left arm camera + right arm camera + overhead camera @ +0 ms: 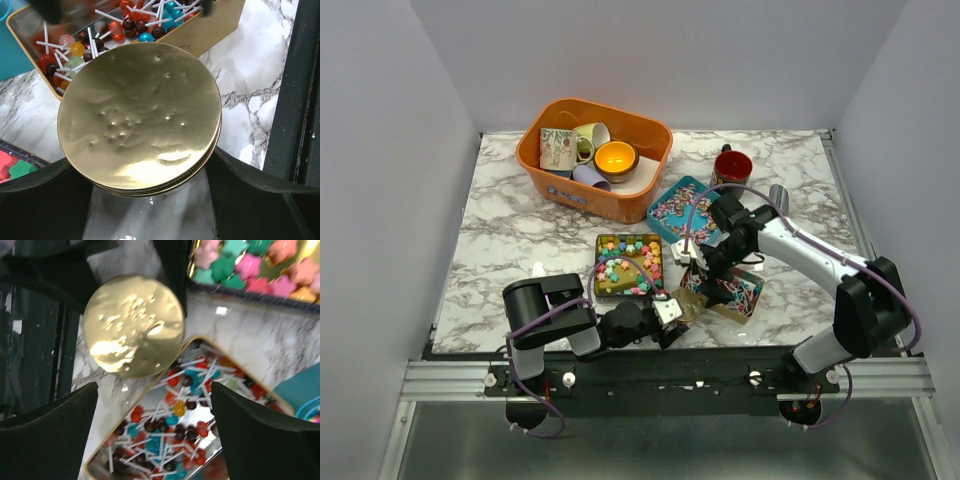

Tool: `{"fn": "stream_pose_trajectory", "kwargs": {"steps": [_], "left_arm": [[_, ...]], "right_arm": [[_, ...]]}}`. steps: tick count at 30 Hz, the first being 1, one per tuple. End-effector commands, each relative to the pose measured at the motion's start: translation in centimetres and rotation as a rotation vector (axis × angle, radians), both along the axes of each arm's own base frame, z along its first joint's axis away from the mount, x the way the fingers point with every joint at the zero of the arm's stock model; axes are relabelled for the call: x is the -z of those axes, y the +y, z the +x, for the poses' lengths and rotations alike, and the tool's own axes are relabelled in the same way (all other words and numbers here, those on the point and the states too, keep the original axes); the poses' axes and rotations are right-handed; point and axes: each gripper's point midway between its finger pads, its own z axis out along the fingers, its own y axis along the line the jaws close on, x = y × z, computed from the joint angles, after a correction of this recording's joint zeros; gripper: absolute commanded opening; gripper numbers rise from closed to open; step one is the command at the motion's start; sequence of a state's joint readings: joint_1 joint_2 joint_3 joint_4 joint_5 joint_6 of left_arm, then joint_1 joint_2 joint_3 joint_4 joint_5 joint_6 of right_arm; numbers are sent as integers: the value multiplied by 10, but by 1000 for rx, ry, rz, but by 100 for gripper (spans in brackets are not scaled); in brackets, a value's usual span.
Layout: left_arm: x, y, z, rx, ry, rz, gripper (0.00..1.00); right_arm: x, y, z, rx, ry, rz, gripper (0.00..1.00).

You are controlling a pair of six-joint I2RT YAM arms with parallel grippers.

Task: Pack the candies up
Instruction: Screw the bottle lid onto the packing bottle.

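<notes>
My left arm [555,318] lies low toward 3 o'clock, left gripper [672,312] clamped across a gold disc [140,115]. My right arm [815,258] stretches toward 10 o'clock, right gripper [692,262] pointing down, jaws wide apart.

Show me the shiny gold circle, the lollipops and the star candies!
gold circle [140,117]: left wrist view, middle of its shiny face.
lollipops [179,409]: right wrist view, on a yellow lollipop's head.
star candies [248,266]: right wrist view, on one pink star.
</notes>
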State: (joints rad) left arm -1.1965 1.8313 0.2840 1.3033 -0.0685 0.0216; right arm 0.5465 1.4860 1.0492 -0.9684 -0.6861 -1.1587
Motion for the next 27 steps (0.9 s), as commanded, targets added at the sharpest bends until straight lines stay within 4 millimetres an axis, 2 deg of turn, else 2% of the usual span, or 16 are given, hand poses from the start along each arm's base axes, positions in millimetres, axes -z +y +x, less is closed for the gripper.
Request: {"fn": "stream_pose_trajectory", "kwargs": {"steps": [1, 4, 7, 13, 20, 27], "left_arm": [[30, 14, 2, -17, 33, 115, 0], [32, 15, 2, -18, 35, 123, 0], [31, 15, 3, -19, 32, 122, 0], [32, 16, 3, -21, 30, 128, 0], [31, 15, 3, -22, 32, 124, 0], [31, 14, 4, -24, 32, 122, 0]], "right_arm": [[-10, 32, -1, -151, 17, 115, 100], [0, 33, -16, -271, 1, 104, 100], [11, 33, -22, -344, -22, 82, 100], [23, 33, -17, -376, -66, 49, 100], [31, 32, -15, -332, -80, 26, 94], [33, 28, -13, -165, -96, 11, 84]]}}
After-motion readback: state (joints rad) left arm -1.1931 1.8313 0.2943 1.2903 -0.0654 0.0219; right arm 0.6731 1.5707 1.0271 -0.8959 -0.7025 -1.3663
